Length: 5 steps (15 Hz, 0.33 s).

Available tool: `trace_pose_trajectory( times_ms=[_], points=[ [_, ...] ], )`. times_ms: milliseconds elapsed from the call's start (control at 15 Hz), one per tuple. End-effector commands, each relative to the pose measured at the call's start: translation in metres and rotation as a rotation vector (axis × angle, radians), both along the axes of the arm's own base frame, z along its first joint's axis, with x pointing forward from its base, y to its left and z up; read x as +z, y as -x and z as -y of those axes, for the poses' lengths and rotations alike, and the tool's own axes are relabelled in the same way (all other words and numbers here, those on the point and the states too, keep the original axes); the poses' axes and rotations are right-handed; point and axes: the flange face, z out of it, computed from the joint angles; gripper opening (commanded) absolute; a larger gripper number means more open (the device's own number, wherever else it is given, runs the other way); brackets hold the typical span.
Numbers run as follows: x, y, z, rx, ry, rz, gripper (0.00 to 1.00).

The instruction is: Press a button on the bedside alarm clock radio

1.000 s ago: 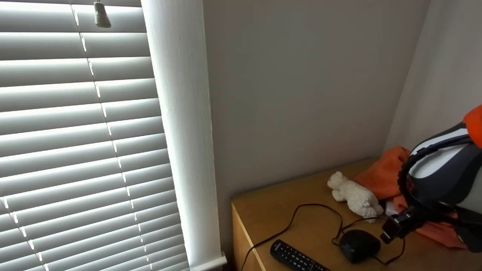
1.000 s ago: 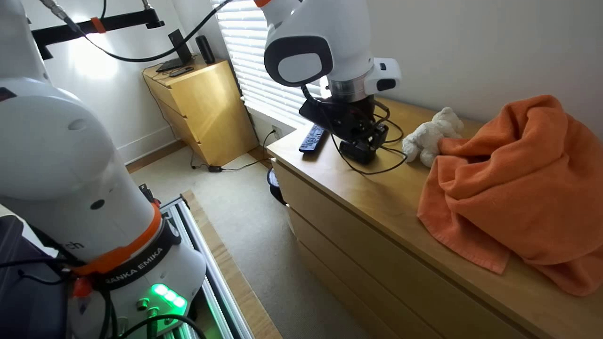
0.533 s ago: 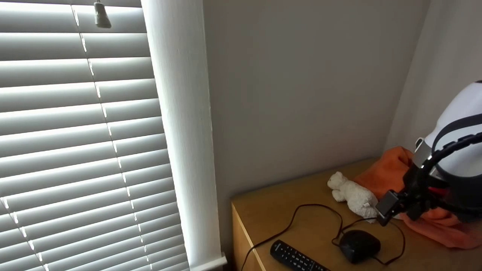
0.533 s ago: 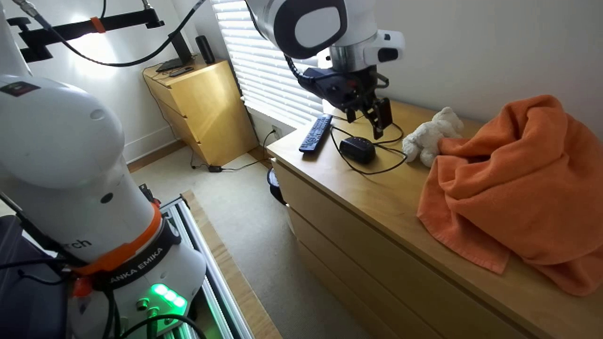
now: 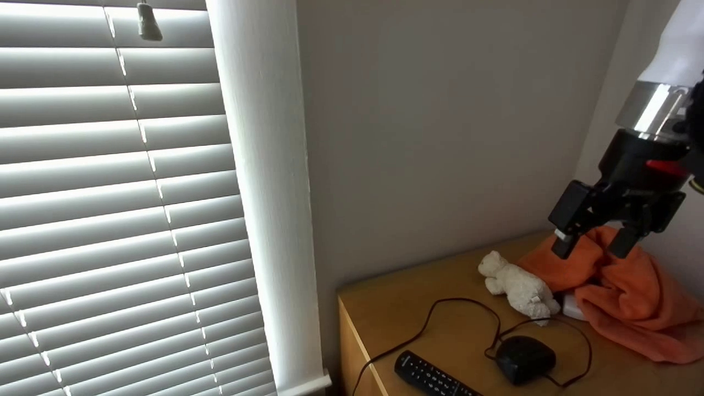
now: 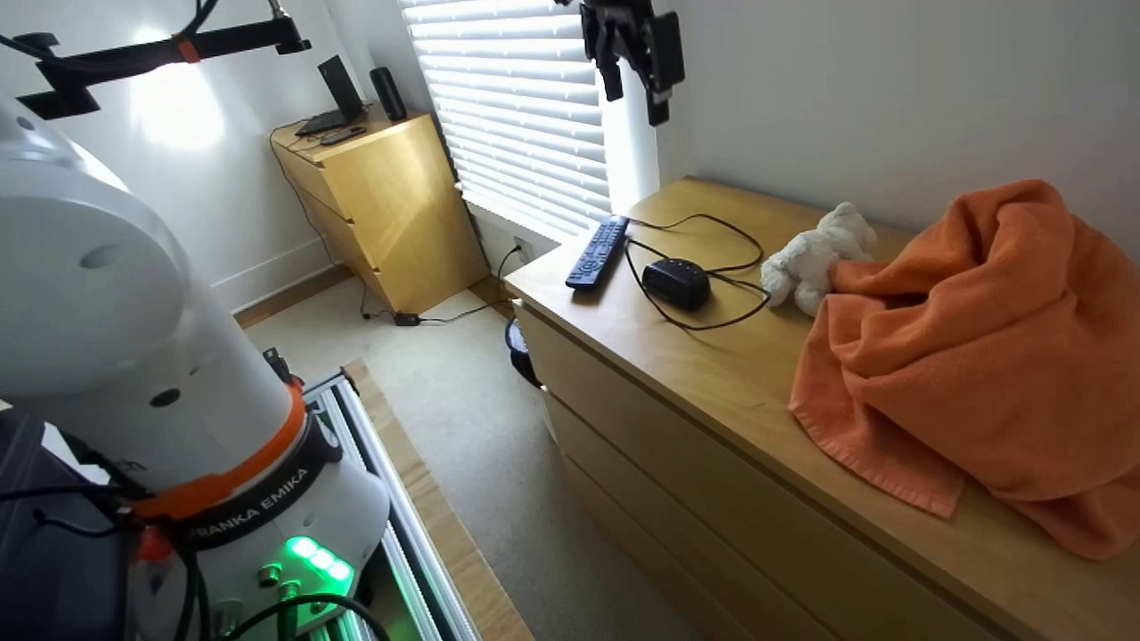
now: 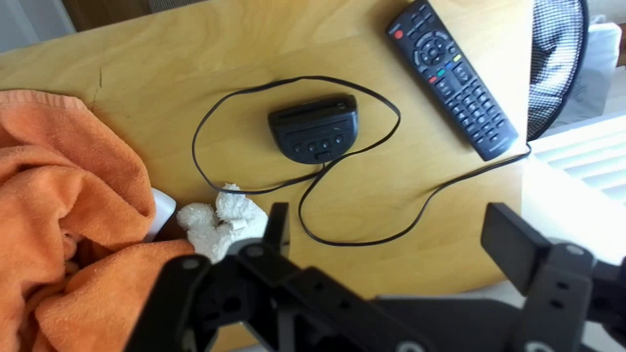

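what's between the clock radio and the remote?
One strand of the thin black cord, part of its loop. In the wrist view it passes between the clock radio and the remote; I see nothing else there.

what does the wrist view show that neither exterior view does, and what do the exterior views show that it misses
Only the wrist view makes out the coloured buttons on the remote.

Only the exterior views show these: in an exterior view, green lights on the robot's base and a far chest of drawers; in an exterior view, a blind pull.

Shared by the wrist view and both exterior views: the clock radio, its cord, the remote itself, the white plush toy, the orange towel and the spread fingers.
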Motion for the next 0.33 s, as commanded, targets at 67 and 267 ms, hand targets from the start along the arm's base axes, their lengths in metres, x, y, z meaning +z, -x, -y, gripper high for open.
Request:
trace_pose_trajectory(
  times_ms=[67, 267],
  points=[
    [0.0132, 0.0059, -0.0023, 0.003, -0.003, 0.005, 1.0],
    [0.009, 0.0056, 0.0013, -0.005, -0.001, -0.004, 1.0]
  ],
)
